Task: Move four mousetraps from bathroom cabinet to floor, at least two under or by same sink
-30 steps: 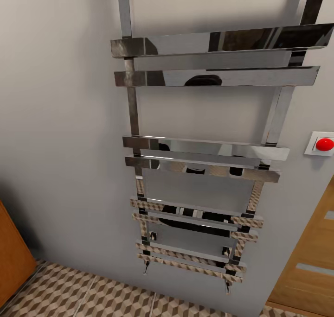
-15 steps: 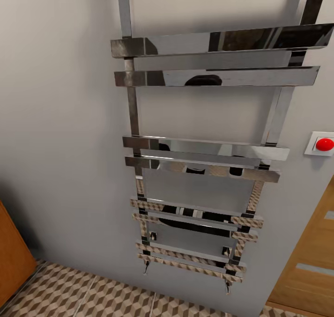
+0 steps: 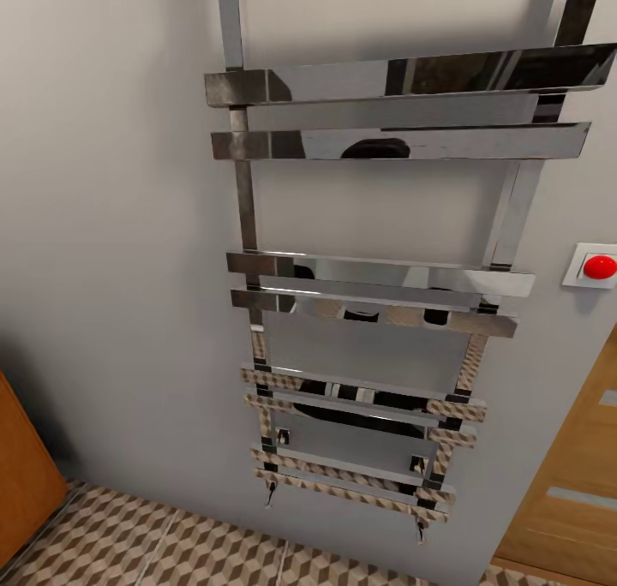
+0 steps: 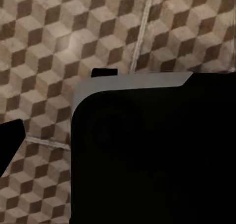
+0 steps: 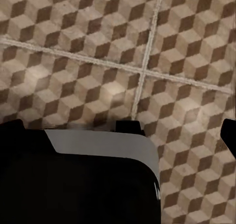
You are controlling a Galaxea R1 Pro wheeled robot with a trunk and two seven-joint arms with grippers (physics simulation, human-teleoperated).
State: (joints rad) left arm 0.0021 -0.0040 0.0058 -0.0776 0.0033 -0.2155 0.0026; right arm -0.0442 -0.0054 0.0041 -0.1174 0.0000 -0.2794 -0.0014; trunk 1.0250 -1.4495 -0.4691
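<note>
Gripper states cannot be told; both wrist views face the cube-patterned bathroom floor (image 5: 98, 47), pale grout crossing.

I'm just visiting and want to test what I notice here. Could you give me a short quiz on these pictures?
1. True or false: the shiny towel rail is fixed to the wall.
2. What colour is the round button to the right of the rail? A green, B red, C blue.
3. Fill in: both wrist cameras look down at a floor whose tiles bear a pattern of ____.

Key: 1 true. 2 B. 3 cubes, in brown, beige and white. The same floor shows under the rail, between an orange-wood cabinet on the left and a wooden door on the right.
</note>
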